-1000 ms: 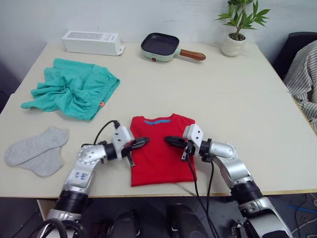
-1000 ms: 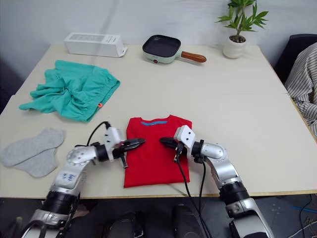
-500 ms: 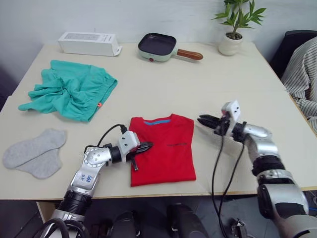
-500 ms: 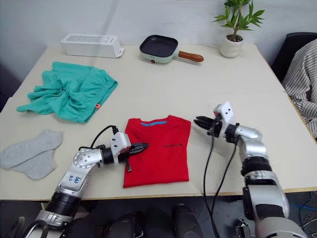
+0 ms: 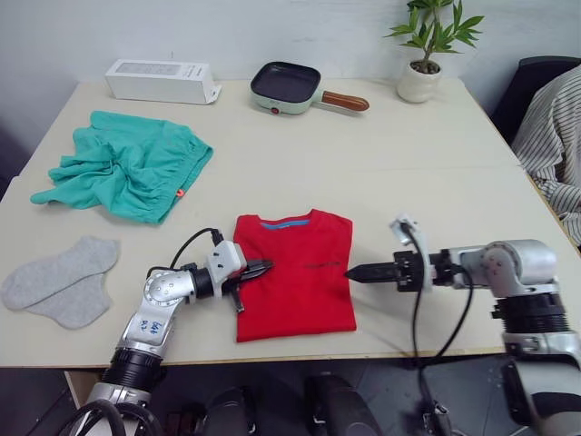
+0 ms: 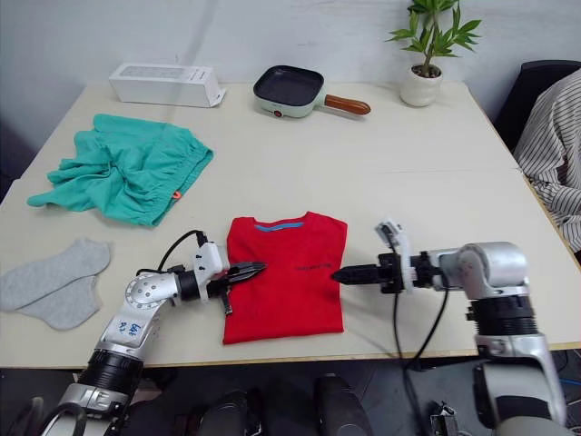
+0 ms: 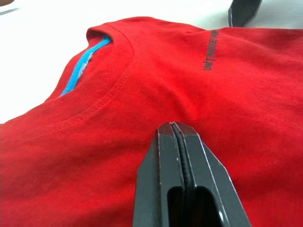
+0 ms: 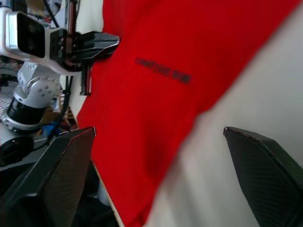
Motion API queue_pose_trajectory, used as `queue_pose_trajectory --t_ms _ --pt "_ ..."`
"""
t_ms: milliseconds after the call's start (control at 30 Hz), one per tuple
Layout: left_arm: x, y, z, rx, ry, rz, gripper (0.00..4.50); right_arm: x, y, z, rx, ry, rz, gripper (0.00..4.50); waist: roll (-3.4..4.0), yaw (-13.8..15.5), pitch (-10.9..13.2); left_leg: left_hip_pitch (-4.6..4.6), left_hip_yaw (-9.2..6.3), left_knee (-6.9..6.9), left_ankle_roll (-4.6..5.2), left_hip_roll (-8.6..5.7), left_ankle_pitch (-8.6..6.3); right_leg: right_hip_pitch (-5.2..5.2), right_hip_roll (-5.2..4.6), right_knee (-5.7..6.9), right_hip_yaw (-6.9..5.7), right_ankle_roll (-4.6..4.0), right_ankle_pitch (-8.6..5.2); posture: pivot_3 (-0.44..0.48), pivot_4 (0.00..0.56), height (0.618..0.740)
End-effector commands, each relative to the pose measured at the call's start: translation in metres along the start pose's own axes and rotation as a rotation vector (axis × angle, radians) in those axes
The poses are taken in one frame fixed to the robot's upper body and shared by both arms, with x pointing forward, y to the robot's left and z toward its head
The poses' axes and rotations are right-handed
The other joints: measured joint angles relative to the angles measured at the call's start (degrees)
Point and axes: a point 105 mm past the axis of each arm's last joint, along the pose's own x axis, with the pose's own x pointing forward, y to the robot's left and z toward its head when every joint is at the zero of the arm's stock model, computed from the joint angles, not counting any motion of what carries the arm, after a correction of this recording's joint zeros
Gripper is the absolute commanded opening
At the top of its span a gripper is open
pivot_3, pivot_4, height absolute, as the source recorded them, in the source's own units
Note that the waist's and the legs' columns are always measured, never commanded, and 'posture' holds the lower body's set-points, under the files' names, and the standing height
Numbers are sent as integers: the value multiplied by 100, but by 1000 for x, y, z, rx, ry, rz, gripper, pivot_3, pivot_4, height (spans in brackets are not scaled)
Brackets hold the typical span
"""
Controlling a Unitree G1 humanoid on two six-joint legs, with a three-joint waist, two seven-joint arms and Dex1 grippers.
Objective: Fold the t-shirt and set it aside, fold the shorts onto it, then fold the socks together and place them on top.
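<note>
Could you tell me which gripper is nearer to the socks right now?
Left. The left gripper rests on the t-shirt's left edge, facing away from the socks; the right gripper sits by the shirt's right edge.

Pale wall (image 5: pixel 272 27), beige table (image 5: pixel 381 154), dark chair (image 5: pixel 536 86)

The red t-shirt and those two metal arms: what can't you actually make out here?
- T-shirt: sleeves folded under, hidden in both eye views; the small dark chest print is too tiny to read.
- Left end effector: fingertips pressed together over the t-shirt; whether cloth is pinched is unclear.
- Right end effector: open in the right wrist view; whether it touches the t-shirt's edge is unclear.
- Socks: overlapping, lower one partly hidden.
</note>
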Motion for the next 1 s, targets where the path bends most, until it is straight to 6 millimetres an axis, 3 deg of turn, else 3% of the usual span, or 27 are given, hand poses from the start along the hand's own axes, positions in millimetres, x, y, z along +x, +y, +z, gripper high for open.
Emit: queue_pose_trajectory --t_ms 33,67,133,367,500,633,700,767,1000 --pt "0 2 1 11 -12 -2 0 25 -4 -18 67 62 -21 4412 -19 -2 -19 0 0 0 -1 3 0 0 2 0 -1 0 0 0 150 740" --pt "0 2 1 11 -13 2 0 29 -7 -19 71 57 -33 4412 -30 -1 -34 0 0 0 -2 5 0 0 3 0 -2 0 0 0 150 740" --pt "2 4 1 14 -16 9 0 35 -10 -18 74 34 -49 3802 -41 -2 -60 1 1 -1 0 5 -2 1 3 -1 -3 -1 -1 0 150 740" --pt "0 4 3 10 -38 6 0 45 -9 -5 56 -52 -40 1297 -50 -3 -73 3 5 -10 1 5 -2 -3 3 0 -3 -6 -1 0 150 740" --pt "-5 4 11 3 -81 -15 0 39 -4 2 50 -96 -5 16 -69 -6 -84 3 6 -8 1 6 -2 -1 2 -3 -3 -6 -1 0 150 740" --pt "-14 1 26 -37 -126 -59 0 20 3 9 52 -144 32 16 -61 29 -80 -2 6 -11 6 1 -1 -5 -4 -4 -5 -8 2 0 150 740" --pt "-21 -1 39 -49 -158 -85 392 4 2 9 58 -146 20 0 -52 37 -74 -14 6 -13 7 -1 -2 -15 -6 -7 -4 -7 2 0 150 740" --pt "-30 -5 55 -51 -187 -118 875 -21 -5 10 70 -170 -31 0 -44 56 -69 -32 5 -13 -1 -2 1 -26 -7 -13 -5 -7 2 0 150 740" --pt "-46 -6 87 -75 -245 -136 3203 -77 -33 4 109 -212 -194 0 -34 79 -63 -71 -1 -3 -2 -17 1 -46 -12 -38 -5 9 4 0 150 740"
